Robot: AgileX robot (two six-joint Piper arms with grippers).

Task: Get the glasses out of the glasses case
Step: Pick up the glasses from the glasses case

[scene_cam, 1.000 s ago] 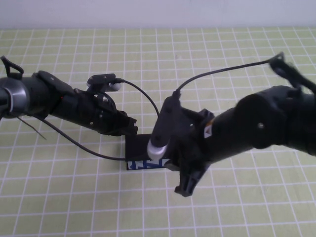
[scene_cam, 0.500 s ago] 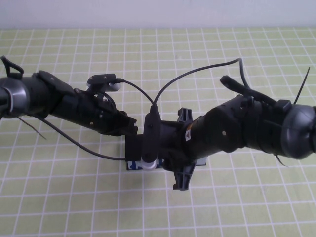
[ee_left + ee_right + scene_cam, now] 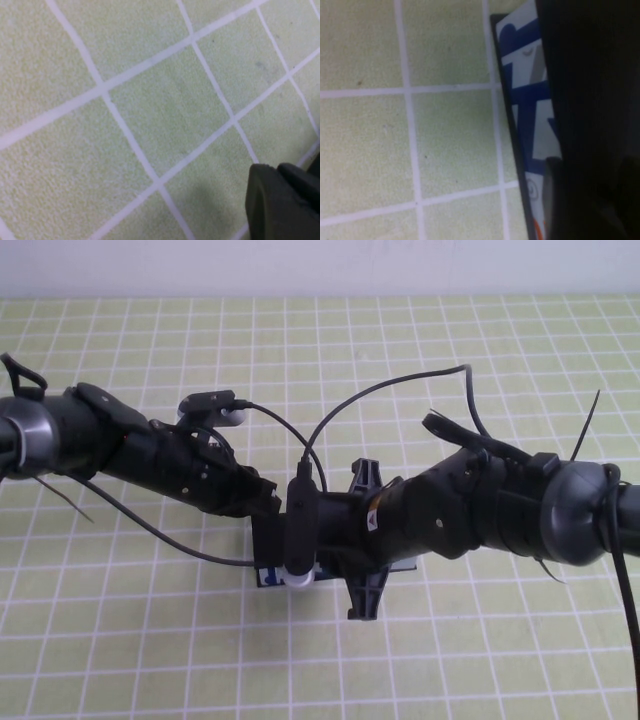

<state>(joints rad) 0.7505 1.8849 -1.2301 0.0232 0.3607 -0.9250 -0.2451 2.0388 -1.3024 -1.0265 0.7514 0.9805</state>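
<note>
High view puts our left gripper (image 3: 262, 502) at centre-left, its tip against the top left corner of the glasses case (image 3: 270, 575); its jaws are shut on nothing. The case sits at frame centre on the green grid mat (image 3: 120, 640), mostly covered by our right gripper (image 3: 365, 540), lying across it. Its grip we cannot tell. Both arms reach inward, nearly level.
</note>
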